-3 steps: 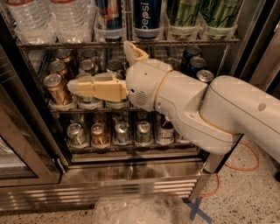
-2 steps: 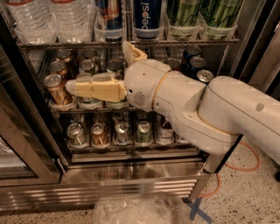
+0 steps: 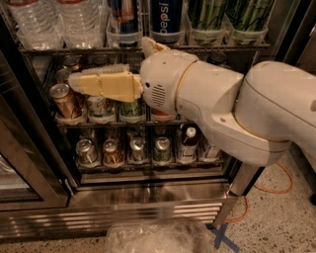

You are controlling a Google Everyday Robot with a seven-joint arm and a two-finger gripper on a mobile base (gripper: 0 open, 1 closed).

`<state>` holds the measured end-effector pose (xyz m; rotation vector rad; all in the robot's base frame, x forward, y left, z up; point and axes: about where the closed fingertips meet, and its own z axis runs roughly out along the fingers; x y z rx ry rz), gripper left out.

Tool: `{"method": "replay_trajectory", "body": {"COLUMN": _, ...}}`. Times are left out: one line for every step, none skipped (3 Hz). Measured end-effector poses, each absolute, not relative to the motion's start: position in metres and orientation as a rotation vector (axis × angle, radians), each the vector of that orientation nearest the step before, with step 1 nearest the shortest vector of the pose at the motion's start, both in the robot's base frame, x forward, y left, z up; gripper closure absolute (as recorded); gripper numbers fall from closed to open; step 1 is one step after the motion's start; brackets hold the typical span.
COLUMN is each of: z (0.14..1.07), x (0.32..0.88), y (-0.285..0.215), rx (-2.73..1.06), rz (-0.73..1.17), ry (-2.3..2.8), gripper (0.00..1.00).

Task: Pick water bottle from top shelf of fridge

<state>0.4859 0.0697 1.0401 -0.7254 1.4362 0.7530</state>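
Clear ribbed water bottles (image 3: 32,22) (image 3: 81,22) stand at the left of the top shelf (image 3: 64,50), a wire rack in the open steel fridge (image 3: 148,207). Their caps are cut off by the top of the view. My gripper (image 3: 79,81) points left in front of the can shelf just below the top rack. It sits below and slightly right of the bottles and holds nothing that I can see. My white arm (image 3: 222,104) covers the right half of the middle shelf.
Blue cans, one a Pepsi (image 3: 165,17), and green bottles (image 3: 207,15) fill the rest of the top shelf. Soda cans (image 3: 64,101) line the middle rack and more cans (image 3: 113,150) the lower one. The glass door frame (image 3: 24,163) stands at the left. A crumpled plastic bag (image 3: 158,237) lies on the floor.
My gripper has risen and moved slightly left, from the middle shelf's can level to just under the top rack. The bottles and cans have not moved.
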Motion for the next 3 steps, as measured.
{"method": "replay_trajectory", "body": {"z": 1.04, "x": 0.486, "y": 0.069, "rx": -0.719, "rz": 0.757, "ry": 1.442, "gripper": 0.0}}
{"method": "replay_trajectory", "body": {"z": 1.042, "x": 0.485, "y": 0.073, "rx": -0.738, "rz": 0.737, "ry": 1.428, "gripper": 0.0}}
{"method": "replay_trajectory", "body": {"z": 1.045, "x": 0.492, "y": 0.081, "rx": -0.767, "rz": 0.681, "ry": 1.399, "gripper": 0.0}}
